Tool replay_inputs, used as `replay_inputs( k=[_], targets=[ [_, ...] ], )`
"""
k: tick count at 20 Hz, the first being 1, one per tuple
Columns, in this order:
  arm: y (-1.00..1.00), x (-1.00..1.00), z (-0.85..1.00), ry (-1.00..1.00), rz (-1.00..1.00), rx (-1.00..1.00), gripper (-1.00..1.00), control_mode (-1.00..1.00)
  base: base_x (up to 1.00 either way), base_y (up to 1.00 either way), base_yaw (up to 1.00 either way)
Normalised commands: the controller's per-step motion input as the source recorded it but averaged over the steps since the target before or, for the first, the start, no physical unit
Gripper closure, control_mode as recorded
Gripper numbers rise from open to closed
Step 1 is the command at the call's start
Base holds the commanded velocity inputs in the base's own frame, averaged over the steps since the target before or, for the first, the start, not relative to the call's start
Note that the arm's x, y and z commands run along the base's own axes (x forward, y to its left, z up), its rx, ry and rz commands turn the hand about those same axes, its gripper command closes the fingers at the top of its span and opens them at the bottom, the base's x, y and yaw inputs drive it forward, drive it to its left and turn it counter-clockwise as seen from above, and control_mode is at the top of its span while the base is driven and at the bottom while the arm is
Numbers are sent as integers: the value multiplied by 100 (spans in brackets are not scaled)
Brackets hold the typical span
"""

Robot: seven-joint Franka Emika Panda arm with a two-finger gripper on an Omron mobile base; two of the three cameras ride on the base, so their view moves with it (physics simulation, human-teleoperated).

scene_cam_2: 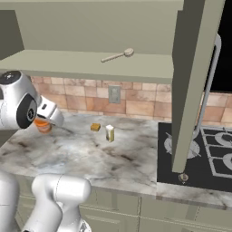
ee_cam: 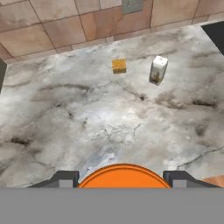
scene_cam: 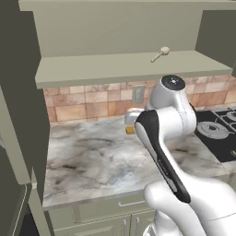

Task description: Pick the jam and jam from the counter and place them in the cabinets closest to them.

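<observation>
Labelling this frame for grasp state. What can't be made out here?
- Orange jar: hand view's bottom edge cuts it to its top; in the right base view the arm covers most of it.
- Fingertips: only stubs flank the jar; contact unclear.
- Small carton: label too small.
- Spoon on the open shelf: tiny.

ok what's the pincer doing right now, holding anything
pincer: closed on the round orange-lidded jar, one finger tip at each side of the lid.

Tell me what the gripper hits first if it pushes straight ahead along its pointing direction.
Probably the grey-white marbled stone counter, short of the small orange block; depth is unclear. The gripper carries a round orange-lidded jar between its jaws.
</observation>
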Motion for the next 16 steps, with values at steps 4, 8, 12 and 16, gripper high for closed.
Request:
replay_inputs(
  k=[4, 8, 12, 16],
  targets=[
    [-1, -14, 42, 0, -2, 0, 100, -100, 0, 0, 0],
    [-2, -13, 40, 2, -3, 0, 100, -100, 0, 0, 0],
    [-4, -15, 37, 3, -3, 0, 100, -100, 0, 0, 0],
    [-5, -17, 37, 4, -4, 0, 100, -100, 0, 0, 0]
  ],
)
